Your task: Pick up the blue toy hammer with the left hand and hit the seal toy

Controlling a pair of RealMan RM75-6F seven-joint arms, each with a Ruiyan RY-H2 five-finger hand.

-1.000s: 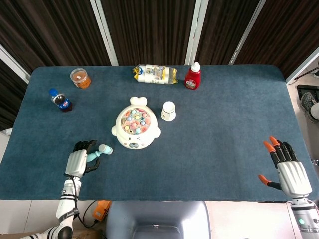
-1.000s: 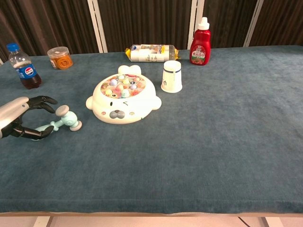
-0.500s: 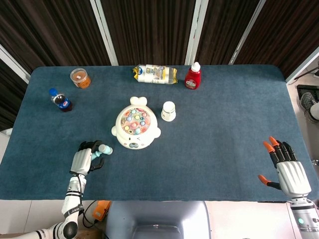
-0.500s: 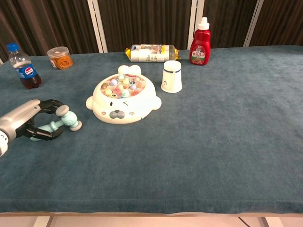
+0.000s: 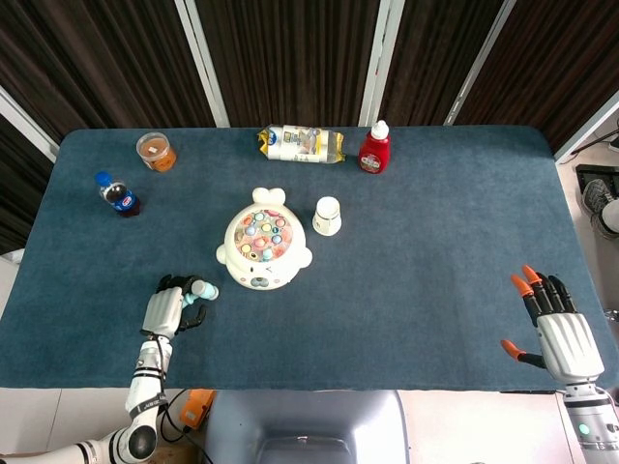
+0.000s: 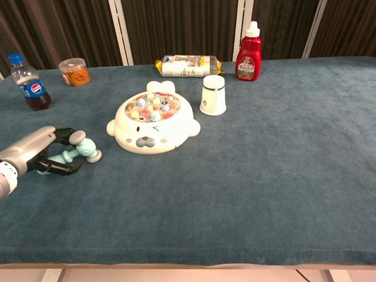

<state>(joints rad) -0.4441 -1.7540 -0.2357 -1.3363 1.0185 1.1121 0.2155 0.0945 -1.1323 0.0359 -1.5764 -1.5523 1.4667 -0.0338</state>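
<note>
A: What do we have under our left hand [image 6: 36,154]?

B: The blue toy hammer [image 6: 75,153], pale smooth plastic with a rounded double head and a thin handle. Our dark fingers [image 6: 59,168] are curled around the handle, so we are gripping it, and the head sticks out just past them toward the seal toy. The hammer lies low on the cloth; we cannot tell whether it is lifted clear.

A: And the seal toy [image 6: 153,121] itself?

B: Just beyond the hammer head, apart from it. It is one glossy white plastic seal, round-bodied with side flippers and a tail fin, its top a dish of small pastel knobs.

A: What about our right hand [image 5: 564,333]?

B: It shows only in the head view, far across the table [image 6: 282,164] from our left hand, near the edge. It holds nothing, with orange-tipped dark fingers spread apart and a smooth white shell on its back.

A: What else do we count?

B: One each. Ahead of the left hand, a clear cola bottle [image 6: 27,83] with a blue cap and a short clear tub [image 6: 73,71] of orange contents. Past the seal, a white paper cup [image 6: 212,94] set upside down, a crinkled snack packet [image 6: 189,64] lying flat, and an upright red sauce bottle [image 6: 248,52] with a white nozzle. All rest on one napped dark blue cloth.
</note>
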